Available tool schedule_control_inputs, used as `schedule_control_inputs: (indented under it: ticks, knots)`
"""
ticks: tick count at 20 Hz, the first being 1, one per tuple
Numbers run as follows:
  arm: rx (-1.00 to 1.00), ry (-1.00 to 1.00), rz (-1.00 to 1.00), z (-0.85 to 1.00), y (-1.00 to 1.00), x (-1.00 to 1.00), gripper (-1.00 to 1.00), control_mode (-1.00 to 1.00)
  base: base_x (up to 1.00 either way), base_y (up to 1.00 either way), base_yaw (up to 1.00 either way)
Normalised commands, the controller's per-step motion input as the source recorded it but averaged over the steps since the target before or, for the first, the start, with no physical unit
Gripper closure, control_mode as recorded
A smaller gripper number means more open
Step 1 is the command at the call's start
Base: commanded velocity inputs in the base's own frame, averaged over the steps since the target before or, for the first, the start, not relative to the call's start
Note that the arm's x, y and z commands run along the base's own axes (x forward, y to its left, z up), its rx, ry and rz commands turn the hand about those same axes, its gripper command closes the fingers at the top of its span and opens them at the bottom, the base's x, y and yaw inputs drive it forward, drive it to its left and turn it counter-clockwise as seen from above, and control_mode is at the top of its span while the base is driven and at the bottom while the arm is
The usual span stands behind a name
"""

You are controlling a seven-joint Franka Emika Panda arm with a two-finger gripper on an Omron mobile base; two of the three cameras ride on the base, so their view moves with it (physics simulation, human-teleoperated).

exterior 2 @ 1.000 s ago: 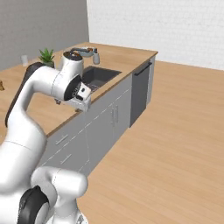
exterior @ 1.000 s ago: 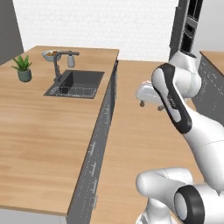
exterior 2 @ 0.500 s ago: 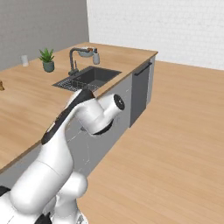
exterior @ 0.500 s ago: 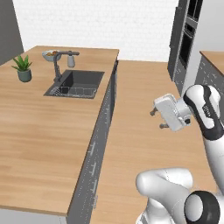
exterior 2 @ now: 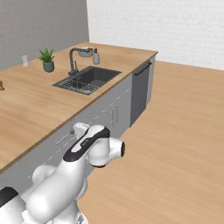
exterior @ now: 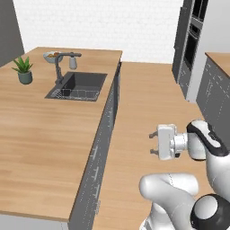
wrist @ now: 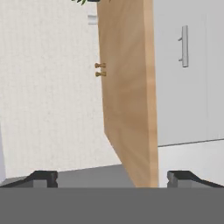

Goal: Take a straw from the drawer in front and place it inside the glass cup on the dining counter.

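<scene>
The dining counter (exterior: 45,134) is a light-brown wood-plank top over grey cabinet fronts. The small clear glass cup (exterior 2: 25,60) stands near its back edge, to the left of a potted plant (exterior 2: 47,61), and appears again as the glass cup (wrist: 92,19) in the rolled hand view. My gripper (exterior: 152,143) hangs low beside the cabinet fronts, pointing at them, open and holding nothing. In the hand view my gripper (wrist: 112,177) faces a shut grey drawer (wrist: 181,87) with a slim bar handle (wrist: 184,46). The straw is hidden.
A sink (exterior: 78,85) with a faucet (exterior: 58,67) is set into the counter, and a potted plant (exterior: 24,72) stands at its left. A dishwasher front (exterior 2: 139,94) sits at the counter's end. Dark wall ovens (exterior: 191,45) rise beyond an open wooden floor (exterior: 143,99).
The arm has swung down from counter height. The hand has dropped low beside the cabinet fronts and turned to face them. The jaws stayed open.
</scene>
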Motion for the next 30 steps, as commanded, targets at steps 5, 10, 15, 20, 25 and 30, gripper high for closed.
schedule_control_inputs:
  ticks: [5, 10, 15, 20, 25, 30]
  knots:
    - [0.25, 0.00, 0.00, -0.59, 0.47, 0.43, -1.00, -1.00, 0.00, 0.00, 0.00]
    - [0.07, 0.00, 0.00, -0.34, 0.45, 0.69, -1.00, -1.00, 0.00, 0.00, 0.00]
    - [0.00, -0.01, 0.00, -0.36, 0.55, 0.57, -1.00, -1.00, 0.00, 0.00, 0.00]
    - [-0.01, 0.00, 0.00, -0.48, 0.53, 0.31, -1.00, -1.00, 0.00, 0.00, 0.00]
    - [-0.04, 0.00, 0.00, -0.54, 0.52, 0.19, -1.00, -1.00, 0.00, 0.00, 0.00]
    - [-0.05, 0.00, 0.00, -0.46, 0.47, 0.26, -1.00, -1.00, 0.00, 0.00, 0.00]
